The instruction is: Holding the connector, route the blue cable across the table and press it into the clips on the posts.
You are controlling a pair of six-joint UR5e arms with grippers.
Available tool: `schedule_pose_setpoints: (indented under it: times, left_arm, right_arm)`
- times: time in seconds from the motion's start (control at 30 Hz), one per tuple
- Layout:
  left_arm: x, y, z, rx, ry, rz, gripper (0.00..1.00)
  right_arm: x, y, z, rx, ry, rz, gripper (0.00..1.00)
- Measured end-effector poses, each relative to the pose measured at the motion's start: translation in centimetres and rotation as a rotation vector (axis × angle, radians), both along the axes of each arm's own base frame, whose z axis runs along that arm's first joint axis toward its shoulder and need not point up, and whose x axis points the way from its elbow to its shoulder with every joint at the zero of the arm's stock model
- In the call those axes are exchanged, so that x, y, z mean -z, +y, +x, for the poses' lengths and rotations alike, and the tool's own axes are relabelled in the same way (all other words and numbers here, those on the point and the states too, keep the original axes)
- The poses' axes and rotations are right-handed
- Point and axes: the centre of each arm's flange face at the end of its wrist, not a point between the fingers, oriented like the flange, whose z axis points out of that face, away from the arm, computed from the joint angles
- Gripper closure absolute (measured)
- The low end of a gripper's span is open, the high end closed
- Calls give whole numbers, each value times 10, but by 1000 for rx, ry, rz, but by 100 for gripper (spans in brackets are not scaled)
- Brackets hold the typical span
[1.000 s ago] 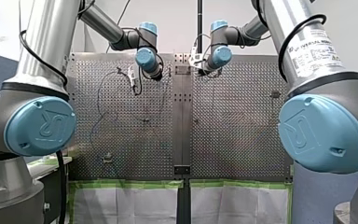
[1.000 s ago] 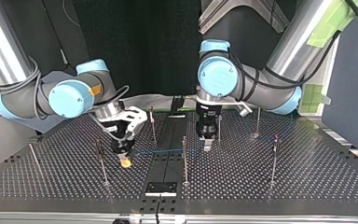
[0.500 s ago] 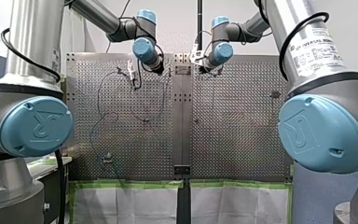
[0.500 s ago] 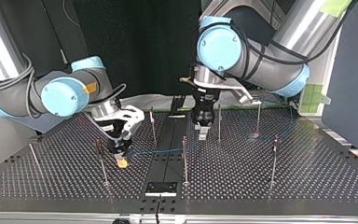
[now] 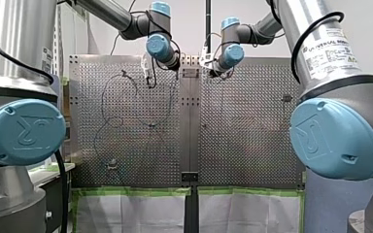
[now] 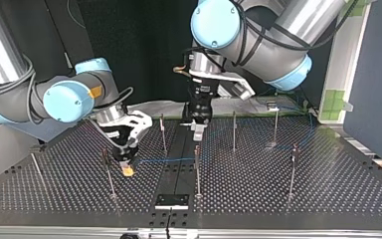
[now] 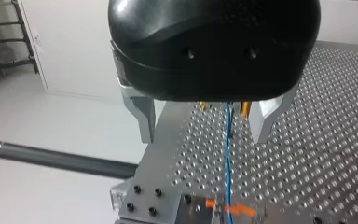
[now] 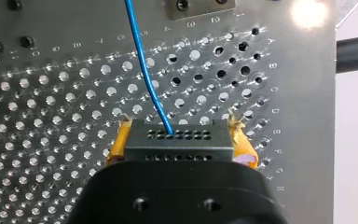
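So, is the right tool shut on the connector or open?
Shut. Yellow pads of the right tool clamp the connector from both sides.

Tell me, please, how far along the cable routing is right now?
Done: my right gripper is shut on the connector, and the blue cable runs from it towards the middle post. In hand: my left gripper, open, straddles the cable, with an orange clip ahead of it. Left: pressing the cable into the clips; I cannot tell whether any holds it yet.

Dark perforated connector (image 8: pixel 177 141), gripped; thin blue cable (image 8: pixel 142 60) curving from its face.
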Motion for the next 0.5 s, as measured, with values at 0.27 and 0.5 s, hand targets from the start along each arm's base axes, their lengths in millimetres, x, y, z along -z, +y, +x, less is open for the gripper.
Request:
schedule_pose_setpoints:
  times: [0.27,0.5]
  left_arm:
    - [-1,-24,-5,35,3,13,0]
    - [8,-33,7,23,24,38,0]
  right_arm:
    - [-1,-3,-4,13,1,1,100]
    - [3,-6,-10,27,8,8,100]
